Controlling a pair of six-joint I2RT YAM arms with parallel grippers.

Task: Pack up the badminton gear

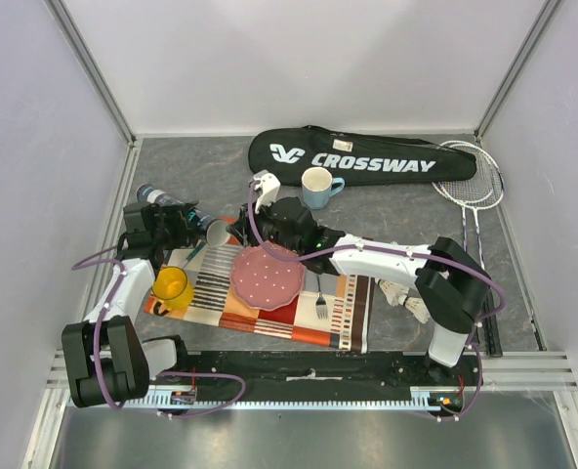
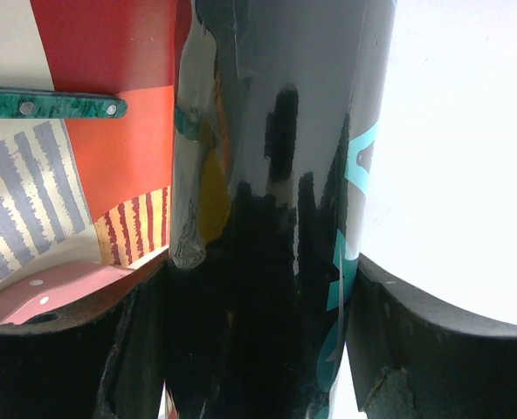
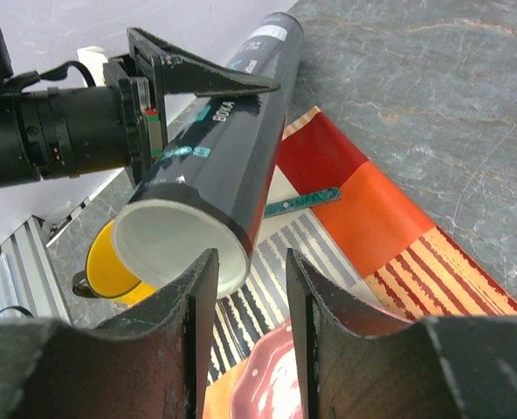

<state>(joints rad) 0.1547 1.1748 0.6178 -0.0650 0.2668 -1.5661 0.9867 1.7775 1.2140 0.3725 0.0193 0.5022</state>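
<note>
A long dark tube (image 1: 177, 207) hangs tilted over the table's left side, and my left gripper (image 1: 157, 223) is shut on it. The left wrist view has the glossy tube (image 2: 267, 175) filling the space between both fingers (image 2: 416, 349). Its white open end (image 3: 175, 244) faces my right gripper (image 3: 250, 271), which is open with nothing between its jaws, just in front of that mouth. The black CROSSWAY bag (image 1: 357, 156) lies at the back. Two rackets (image 1: 474, 181) lie at the back right. White shuttlecocks (image 1: 406, 296) lie by the right arm's base.
A striped placemat (image 1: 352, 318) carries a yellow mug (image 1: 172, 285), a pink plate (image 1: 268, 274), a fork (image 1: 320, 298) and a green-handled knife (image 3: 302, 202). A light blue cup (image 1: 316, 186) stands in front of the bag. Walls close in the left, back and right.
</note>
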